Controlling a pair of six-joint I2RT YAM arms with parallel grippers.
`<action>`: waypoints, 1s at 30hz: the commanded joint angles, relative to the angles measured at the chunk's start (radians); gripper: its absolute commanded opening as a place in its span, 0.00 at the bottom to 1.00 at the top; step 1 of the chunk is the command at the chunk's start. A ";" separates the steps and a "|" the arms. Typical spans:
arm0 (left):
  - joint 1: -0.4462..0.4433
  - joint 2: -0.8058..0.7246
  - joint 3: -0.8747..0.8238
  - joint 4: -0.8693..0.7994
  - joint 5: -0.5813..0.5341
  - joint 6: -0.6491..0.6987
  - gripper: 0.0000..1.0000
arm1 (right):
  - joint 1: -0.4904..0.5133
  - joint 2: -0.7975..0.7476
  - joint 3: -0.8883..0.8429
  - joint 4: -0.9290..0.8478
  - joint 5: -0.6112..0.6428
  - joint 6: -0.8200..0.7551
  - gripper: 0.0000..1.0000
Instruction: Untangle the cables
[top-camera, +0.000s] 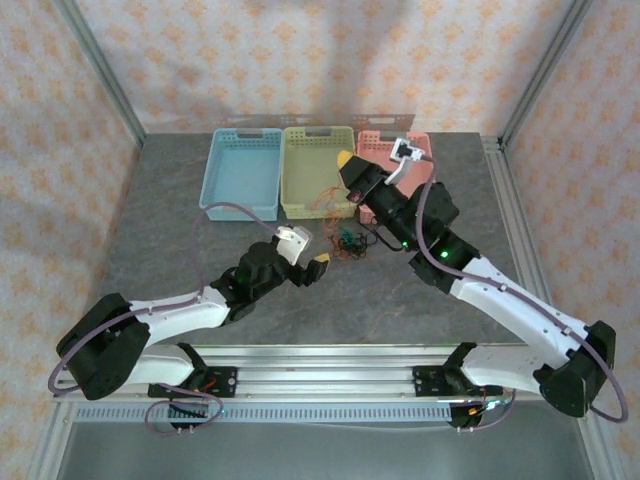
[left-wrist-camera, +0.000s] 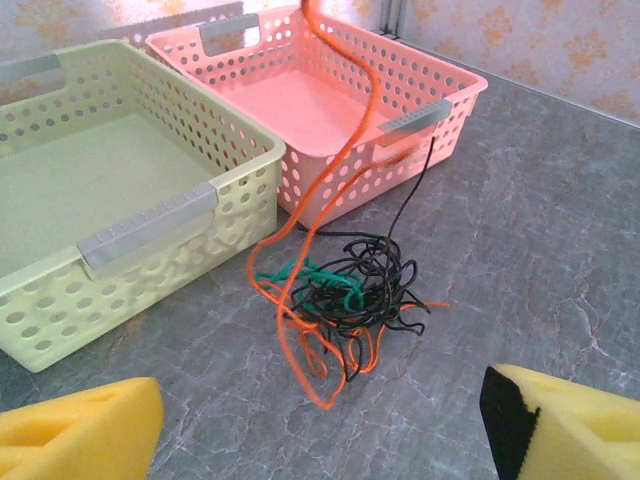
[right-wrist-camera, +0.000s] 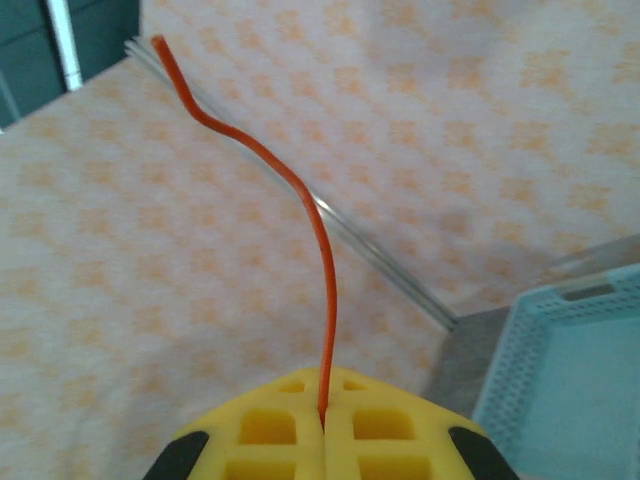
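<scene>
Left wrist view: the tangle of thin orange, black and green cables (left-wrist-camera: 345, 290) is lying on the grey marbled tabletop (left-wrist-camera: 560, 250), just in front of the pale yellow-green perforated plastic basket (left-wrist-camera: 150, 215) and the pink perforated plastic basket (left-wrist-camera: 420, 110). One orange strand (left-wrist-camera: 375, 88) is rising from the knot and running out of the top of the picture. Right wrist view: the right gripper (right-wrist-camera: 322, 425) is clenching that orange strand, its yellow foam pads pressing together. The left gripper (left-wrist-camera: 320, 440) is hovering near the knot, jaws standing wide apart, grasping nothing. Top external view: the light blue perforated plastic basket (top-camera: 240, 172) is sitting leftmost in the row
</scene>
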 joint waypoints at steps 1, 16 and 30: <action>-0.005 -0.005 0.002 0.034 -0.030 0.025 0.83 | 0.017 -0.030 0.071 -0.049 -0.081 0.060 0.00; -0.013 0.008 0.011 0.039 -0.033 0.042 0.78 | 0.051 -0.006 0.102 -0.043 -0.276 0.115 0.00; -0.048 0.038 0.014 0.085 -0.026 0.094 0.76 | 0.093 -0.001 -0.019 0.012 -0.290 0.138 0.00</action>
